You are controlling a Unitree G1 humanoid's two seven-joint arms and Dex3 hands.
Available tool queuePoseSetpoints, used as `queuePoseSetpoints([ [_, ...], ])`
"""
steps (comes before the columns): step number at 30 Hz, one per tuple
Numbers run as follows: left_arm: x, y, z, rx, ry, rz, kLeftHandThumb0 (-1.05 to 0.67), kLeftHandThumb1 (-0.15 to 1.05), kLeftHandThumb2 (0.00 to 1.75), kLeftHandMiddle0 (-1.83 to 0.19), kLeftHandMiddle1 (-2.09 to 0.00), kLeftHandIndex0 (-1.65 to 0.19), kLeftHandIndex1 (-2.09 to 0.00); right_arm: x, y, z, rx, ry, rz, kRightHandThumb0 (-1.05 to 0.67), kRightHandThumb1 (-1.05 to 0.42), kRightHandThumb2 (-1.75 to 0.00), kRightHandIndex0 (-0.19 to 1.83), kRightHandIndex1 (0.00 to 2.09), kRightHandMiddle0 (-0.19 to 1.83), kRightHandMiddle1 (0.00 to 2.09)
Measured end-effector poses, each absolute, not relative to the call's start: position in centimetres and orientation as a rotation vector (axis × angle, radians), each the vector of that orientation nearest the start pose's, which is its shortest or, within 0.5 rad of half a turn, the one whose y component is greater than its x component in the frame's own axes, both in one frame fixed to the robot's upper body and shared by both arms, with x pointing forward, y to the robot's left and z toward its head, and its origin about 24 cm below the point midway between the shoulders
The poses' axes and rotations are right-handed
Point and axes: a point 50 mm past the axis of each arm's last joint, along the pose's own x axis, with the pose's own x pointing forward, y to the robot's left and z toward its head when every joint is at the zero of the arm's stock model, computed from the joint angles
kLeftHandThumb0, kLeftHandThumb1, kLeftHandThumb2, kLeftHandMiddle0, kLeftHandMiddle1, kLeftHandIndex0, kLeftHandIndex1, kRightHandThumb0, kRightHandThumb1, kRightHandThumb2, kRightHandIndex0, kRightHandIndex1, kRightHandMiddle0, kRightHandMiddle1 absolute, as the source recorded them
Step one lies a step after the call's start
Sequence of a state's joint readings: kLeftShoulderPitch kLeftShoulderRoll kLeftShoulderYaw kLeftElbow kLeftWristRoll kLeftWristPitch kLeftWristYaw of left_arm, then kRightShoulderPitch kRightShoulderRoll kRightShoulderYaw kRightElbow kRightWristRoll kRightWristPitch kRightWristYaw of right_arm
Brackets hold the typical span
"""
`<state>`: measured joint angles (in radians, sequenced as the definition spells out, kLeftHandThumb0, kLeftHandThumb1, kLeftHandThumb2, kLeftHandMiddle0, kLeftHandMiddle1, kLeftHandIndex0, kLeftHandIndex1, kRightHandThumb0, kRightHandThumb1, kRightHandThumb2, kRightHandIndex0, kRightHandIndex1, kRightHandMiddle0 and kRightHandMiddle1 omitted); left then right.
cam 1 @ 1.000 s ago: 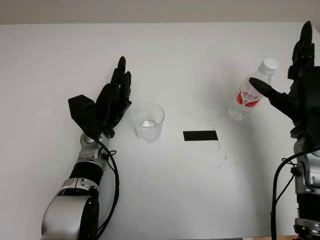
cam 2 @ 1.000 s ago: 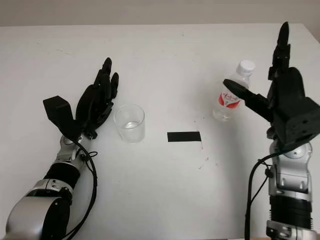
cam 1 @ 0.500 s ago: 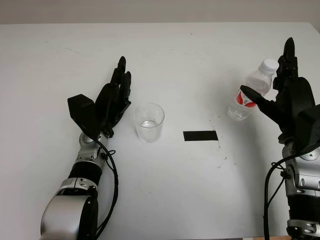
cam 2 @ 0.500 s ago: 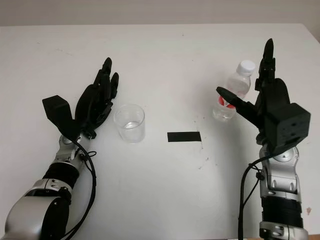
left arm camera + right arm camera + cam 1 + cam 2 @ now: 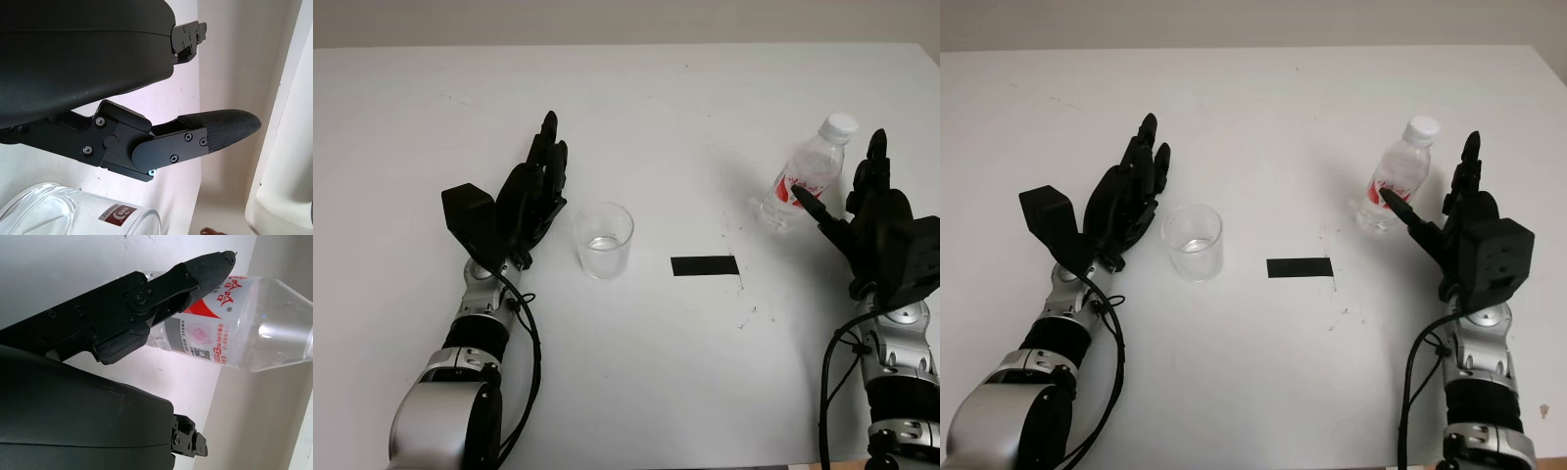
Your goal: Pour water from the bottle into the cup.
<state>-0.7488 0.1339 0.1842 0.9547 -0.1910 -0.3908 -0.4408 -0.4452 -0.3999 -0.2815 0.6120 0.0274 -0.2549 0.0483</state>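
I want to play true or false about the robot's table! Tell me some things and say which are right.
1. The bottle has a white cap on. True.
2. The cup lies tipped over. False: it stands upright.
3. A black strip lies between the cup and bottle. True.
4. The left hand holds the cup. False: it is open beside the cup.
5. The right hand has lifted the bottle. False: the bottle stands on the table; the hand is open next to it.

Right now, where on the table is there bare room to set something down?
Bare room lies between the cup and the bottle, apart from the black tape strip, and along the table's near edge between the arms. It is crowded where the open left hand flanks the cup and where the open right hand nears the bottle.
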Motion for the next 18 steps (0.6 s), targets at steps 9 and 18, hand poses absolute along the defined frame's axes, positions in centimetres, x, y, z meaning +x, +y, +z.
queuePoseSetpoints([
  [9,37.3,15.4,9.5,-0.087,-0.209,-0.347,-0.86,1.05,0.67,0.19,0.0,0.19,0.0,33.6,-27.2,9.9,-0.314,-0.144,-0.179,-0.89,-0.9,-0.05,-0.19,0.0,-0.19,0.0],
  [18,37.2,15.4,9.5,-0.088,-0.213,-0.34,-0.85,1.05,0.66,0.19,0.0,0.19,0.0,34.4,-26.3,10.8,-0.331,-0.14,-0.137,-0.86,-0.88,-0.05,-0.19,0.0,-0.19,0.0],
])
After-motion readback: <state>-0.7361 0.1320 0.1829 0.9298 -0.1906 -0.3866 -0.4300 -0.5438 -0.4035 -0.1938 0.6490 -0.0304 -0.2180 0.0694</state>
